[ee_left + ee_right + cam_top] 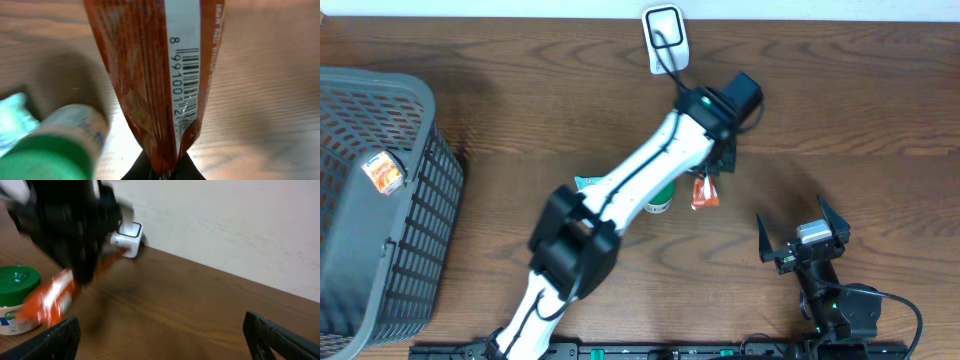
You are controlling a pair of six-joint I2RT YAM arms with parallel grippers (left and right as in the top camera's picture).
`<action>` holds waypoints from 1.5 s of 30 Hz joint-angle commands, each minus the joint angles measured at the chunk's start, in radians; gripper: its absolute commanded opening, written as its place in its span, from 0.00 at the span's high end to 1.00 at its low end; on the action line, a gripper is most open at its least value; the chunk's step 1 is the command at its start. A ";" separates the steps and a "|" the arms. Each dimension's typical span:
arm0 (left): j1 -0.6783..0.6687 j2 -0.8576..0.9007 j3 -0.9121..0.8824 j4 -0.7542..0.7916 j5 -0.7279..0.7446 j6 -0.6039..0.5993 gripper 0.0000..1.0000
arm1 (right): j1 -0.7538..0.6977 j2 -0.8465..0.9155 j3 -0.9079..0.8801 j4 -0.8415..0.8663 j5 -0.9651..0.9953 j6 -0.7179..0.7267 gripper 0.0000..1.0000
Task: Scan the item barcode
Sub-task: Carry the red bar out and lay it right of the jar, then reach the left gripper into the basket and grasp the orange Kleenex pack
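Above the brown wooden table, left hand grips orange packet; right hand gapes.

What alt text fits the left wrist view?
An orange-red packet, gripped by the shut left pincer at the frame's bottom, fills the centre with its barcode strip facing the camera. A blurred green-lidded jar sits lower left on the wooden table.

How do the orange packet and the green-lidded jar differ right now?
The orange packet is pinched in the left gripper; the green-lidded jar stands free on the table. The packet is flat, crinkled film with its barcode showing; the jar is round. Both are mid-table, close together.
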State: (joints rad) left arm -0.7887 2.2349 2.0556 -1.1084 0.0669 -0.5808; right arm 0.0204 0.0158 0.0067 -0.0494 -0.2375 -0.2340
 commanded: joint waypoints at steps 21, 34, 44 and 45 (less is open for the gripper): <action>0.020 -0.117 0.135 -0.048 -0.151 0.235 0.35 | -0.006 0.000 -0.001 -0.004 0.000 0.013 0.01; 0.677 -0.787 0.188 -0.183 -0.166 0.230 0.28 | -0.006 0.000 -0.001 -0.004 0.000 0.013 0.01; 1.366 -0.770 0.110 -0.379 -0.133 0.082 0.27 | -0.006 0.000 -0.001 -0.004 0.000 0.013 0.01; 1.384 -0.756 0.090 -0.378 -0.129 0.082 0.27 | -0.006 0.000 -0.001 -0.004 0.000 0.013 0.01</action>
State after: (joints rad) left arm 0.5148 1.4174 2.2078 -1.4792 -0.0937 -0.4614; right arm 0.0208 0.0177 0.0067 -0.0490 -0.2367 -0.2340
